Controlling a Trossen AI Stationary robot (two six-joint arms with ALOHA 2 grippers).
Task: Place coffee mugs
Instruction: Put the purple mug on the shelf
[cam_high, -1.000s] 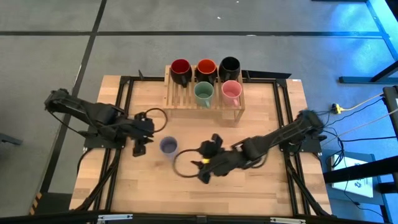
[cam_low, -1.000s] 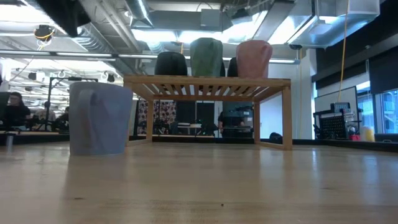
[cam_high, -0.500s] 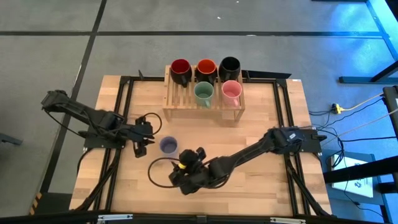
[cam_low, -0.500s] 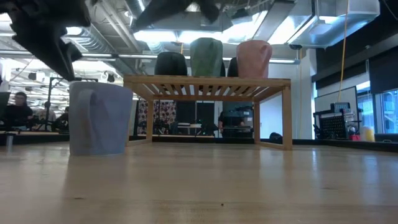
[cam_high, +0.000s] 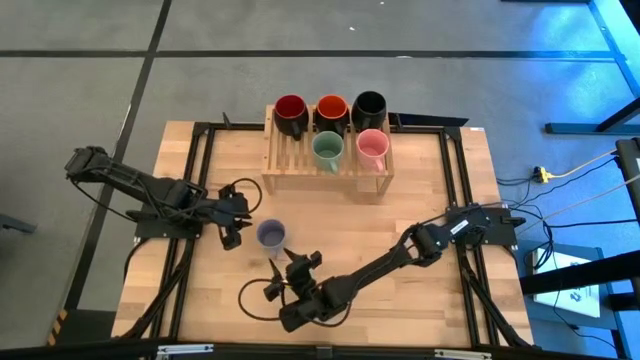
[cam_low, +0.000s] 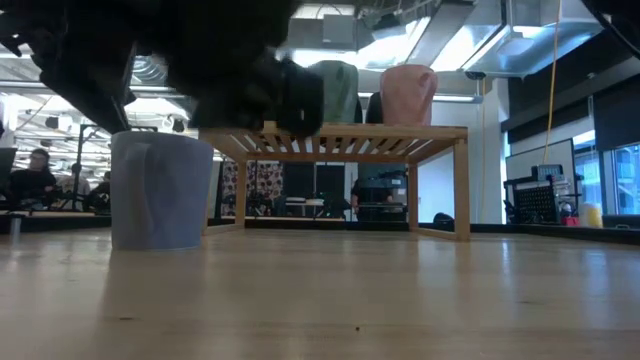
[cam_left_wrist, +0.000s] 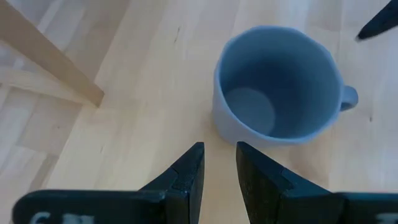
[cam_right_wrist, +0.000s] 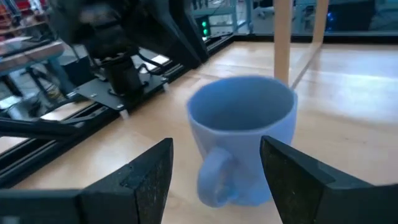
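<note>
My right gripper (cam_high: 290, 272), jaws wide, sat near the lavender mug (cam_high: 270, 235), handle facing me. Left gripper (cam_high: 232, 232) nearly closed beside it. Best straddle the handle-side wall squarely before closing.

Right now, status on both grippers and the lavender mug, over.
Left gripper nearly shut, empty, beside lavender mug. Right gripper open, empty, lined up on its handle. Mug upright on table, off the rack. Nothing between.

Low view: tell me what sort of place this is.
Probably a robotics lab or workshop: exposed ceiling ducts overhead, equipment-laden benches behind, and a wooden table carrying a mug rack and a lavender mug.
</note>
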